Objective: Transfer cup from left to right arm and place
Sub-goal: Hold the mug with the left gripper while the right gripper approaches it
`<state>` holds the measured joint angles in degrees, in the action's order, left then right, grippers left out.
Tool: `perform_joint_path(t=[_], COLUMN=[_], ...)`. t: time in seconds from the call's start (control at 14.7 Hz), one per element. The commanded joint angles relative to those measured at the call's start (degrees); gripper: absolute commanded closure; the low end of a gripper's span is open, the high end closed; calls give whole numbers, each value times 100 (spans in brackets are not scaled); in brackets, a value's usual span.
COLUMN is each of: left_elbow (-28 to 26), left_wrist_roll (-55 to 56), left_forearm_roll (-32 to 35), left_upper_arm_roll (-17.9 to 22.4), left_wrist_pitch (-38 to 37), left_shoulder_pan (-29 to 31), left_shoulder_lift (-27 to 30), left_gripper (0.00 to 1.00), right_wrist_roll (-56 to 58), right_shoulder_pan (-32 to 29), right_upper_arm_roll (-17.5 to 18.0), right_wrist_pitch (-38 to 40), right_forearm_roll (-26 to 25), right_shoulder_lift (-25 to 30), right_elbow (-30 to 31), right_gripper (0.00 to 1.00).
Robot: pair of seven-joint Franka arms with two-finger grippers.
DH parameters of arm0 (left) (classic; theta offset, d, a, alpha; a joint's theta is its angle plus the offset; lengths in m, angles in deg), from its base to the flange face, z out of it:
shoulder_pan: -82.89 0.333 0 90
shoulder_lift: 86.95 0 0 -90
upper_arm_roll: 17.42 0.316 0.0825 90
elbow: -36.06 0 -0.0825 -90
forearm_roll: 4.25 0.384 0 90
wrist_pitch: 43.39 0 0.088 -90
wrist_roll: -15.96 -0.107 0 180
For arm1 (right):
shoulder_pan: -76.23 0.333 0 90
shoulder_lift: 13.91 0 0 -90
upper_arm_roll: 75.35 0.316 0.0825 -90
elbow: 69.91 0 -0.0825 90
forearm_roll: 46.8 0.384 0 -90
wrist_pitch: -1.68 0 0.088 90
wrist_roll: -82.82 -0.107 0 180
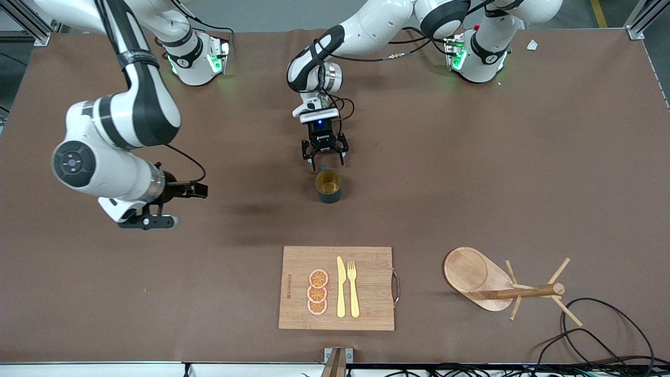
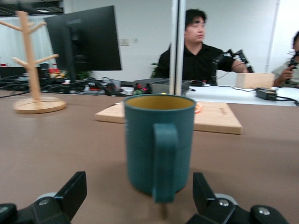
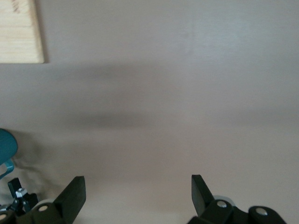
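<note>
The dark teal cup with a mustard-yellow inside stands upright on the brown table near its middle. My left gripper is open and low, right beside the cup on the side toward the robots' bases, apart from it. In the left wrist view the cup fills the middle, its handle pointing at the open gripper, with a finger on either side short of it. My right gripper is open and empty over bare table toward the right arm's end; the right wrist view shows only table between its fingers and the cup's edge.
A wooden cutting board with orange slices, a yellow knife and a fork lies nearer to the front camera than the cup. A wooden peg rack stands toward the left arm's end. Black cables lie by the front edge there.
</note>
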<state>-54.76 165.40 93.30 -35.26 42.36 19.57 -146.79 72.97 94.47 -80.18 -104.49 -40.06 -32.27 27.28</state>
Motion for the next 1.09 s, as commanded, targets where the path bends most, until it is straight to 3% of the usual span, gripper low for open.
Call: perform_joint_path(t=[0.0,0.34,0.89,1.02], left_elbow=[-58,-14,-111,-434], left_wrist_roll=[23,32,50,58], left_forearm_roll=[-665,-1658,-2837,-3214], left_upper_arm_roll=[-307,-922,-1600,-1679], left_wrist_pitch=[-374,-771,-1517,-1553], left_shoulder_pan=[-57,-57,-40,-13], left_shoulder_lift=[245,832,1466,1816], left_gripper=[0,1,1,1], right_wrist_roll=[-78,-113,-1501,-1616], right_shoulder_pan=[416,1093,2077,2297], right_upper_arm_roll=[-44,-44,-35,-44], right_wrist_pitch=[-491,-1740,-2803,-3050], right_forearm_roll=[91,337,556,715], right_shoulder_lift=[87,78,-457,-633], right_elbow=[423,1152,1144,1092], right_gripper=[0,0,0,0])
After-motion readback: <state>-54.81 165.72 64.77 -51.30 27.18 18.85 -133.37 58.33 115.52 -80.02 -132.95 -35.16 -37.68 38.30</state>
